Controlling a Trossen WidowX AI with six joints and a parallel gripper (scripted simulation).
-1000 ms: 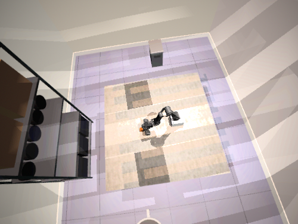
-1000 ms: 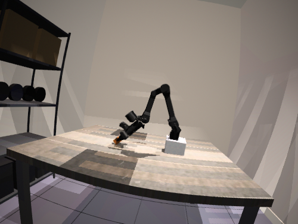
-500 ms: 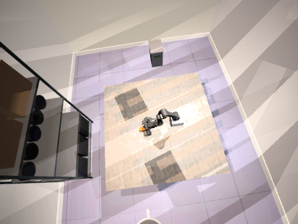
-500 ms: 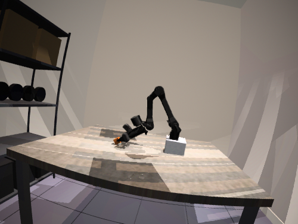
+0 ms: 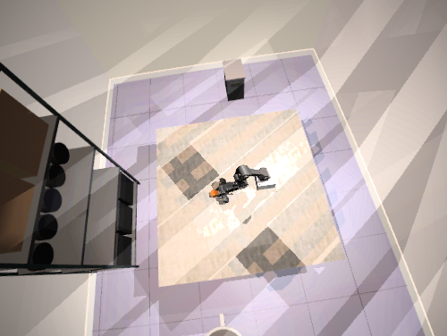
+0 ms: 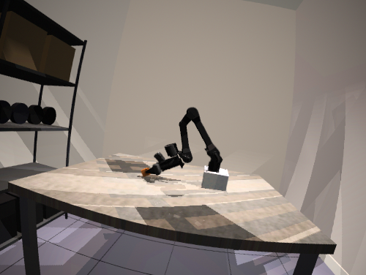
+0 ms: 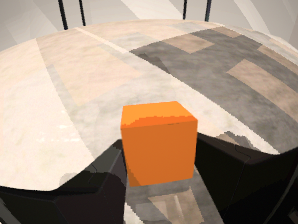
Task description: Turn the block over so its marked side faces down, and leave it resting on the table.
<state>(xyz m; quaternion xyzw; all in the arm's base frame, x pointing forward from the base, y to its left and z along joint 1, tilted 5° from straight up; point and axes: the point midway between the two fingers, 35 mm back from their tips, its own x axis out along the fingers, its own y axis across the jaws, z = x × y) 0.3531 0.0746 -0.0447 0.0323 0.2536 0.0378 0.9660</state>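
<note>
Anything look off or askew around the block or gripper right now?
Nothing stands out. The gripper is shut on the orange block, held squarely between the dark fingers low over the table. No mark shows on the visible faces, and nothing looks damaged. The arm rises steeply from its white base and bends back down.

Beige walls streaked with slanting light, lilac tiled floor [image 5: 134, 103], patchwork wooden desk [image 6: 110, 190], black metal shelving [image 6: 75, 73] holding brown boxes [image 6: 55, 58]
</note>
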